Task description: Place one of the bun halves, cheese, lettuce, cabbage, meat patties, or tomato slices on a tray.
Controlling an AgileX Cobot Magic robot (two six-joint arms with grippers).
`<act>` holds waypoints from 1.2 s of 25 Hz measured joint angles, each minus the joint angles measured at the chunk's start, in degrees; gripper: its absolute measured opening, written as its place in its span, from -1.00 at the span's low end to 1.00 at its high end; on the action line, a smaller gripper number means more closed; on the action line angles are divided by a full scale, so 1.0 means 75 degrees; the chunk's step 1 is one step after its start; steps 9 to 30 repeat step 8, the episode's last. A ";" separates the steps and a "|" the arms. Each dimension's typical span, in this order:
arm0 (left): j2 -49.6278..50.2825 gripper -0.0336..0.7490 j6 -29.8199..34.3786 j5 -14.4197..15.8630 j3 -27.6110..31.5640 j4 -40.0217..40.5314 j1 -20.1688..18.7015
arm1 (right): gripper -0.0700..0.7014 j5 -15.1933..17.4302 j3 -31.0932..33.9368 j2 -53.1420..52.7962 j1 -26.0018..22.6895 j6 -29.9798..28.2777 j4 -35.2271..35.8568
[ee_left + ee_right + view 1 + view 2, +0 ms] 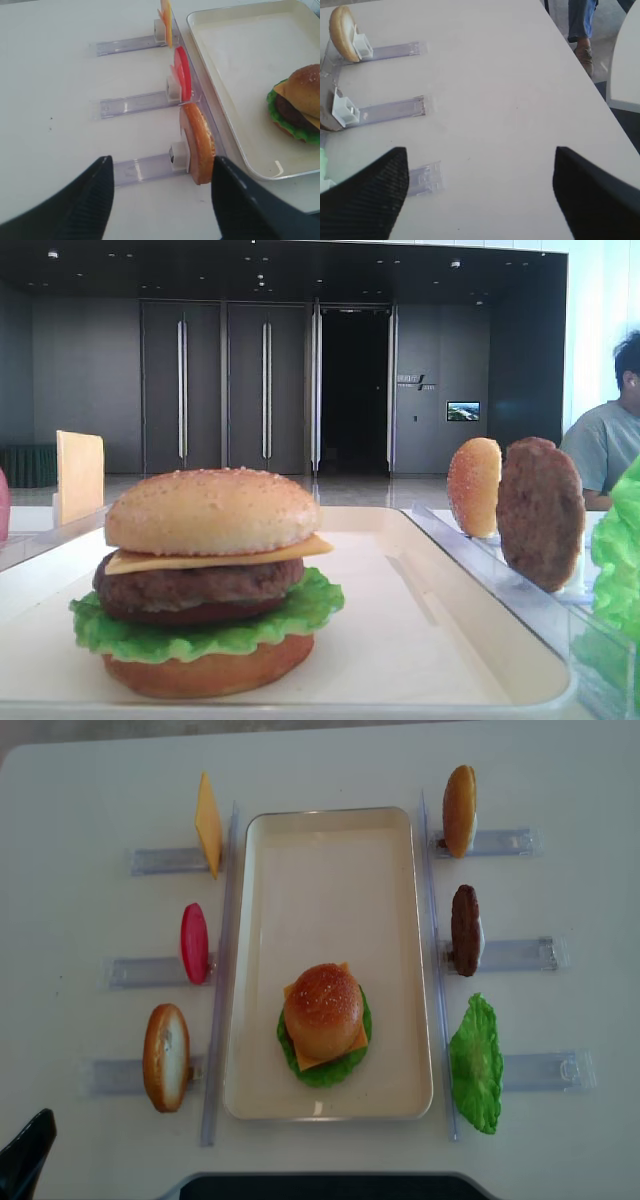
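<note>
- Cream-white rect. plastic tray (330, 830) at centre, w/ stacked burger: sesame bun top (322, 1008), yellow-orange cheese slice (296, 1060), ruffled green lettuce (325, 1072).
- Dark brown meat patty (465, 929) upright on clear plastic rack (515, 954), right of tray.

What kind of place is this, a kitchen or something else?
Probably a demo or test hall, not a kitchen. A toy-like burger sits on a tray on a white table, spare pieces stand in clear racks, and behind are tall dark doors and a seated onlooker.

- The right gripper (480, 192) has its two dark fingers (365, 200) spread wide, with nothing between them.
- The left gripper (162, 192) is also spread wide and holds nothing.
</note>
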 joint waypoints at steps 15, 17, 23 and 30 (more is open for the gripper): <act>0.0000 0.29 0.0000 0.0000 0.0000 0.0000 0.0000 | 0.70 0.0000 0.0000 0.0000 0.0000 0.0000 0.0000; 0.0000 0.29 0.0000 0.0000 0.0000 0.0000 0.0000 | 0.70 0.0000 0.0000 0.0000 0.0000 0.0000 0.0000; 0.0000 0.29 0.0000 0.0000 0.0000 0.0000 0.0000 | 0.70 0.0000 0.0000 0.0000 0.0000 0.0000 0.0000; 0.0000 0.29 0.0000 0.0000 0.0000 0.0000 0.0000 | 0.70 0.0000 0.0000 0.0000 0.0000 0.0000 0.0000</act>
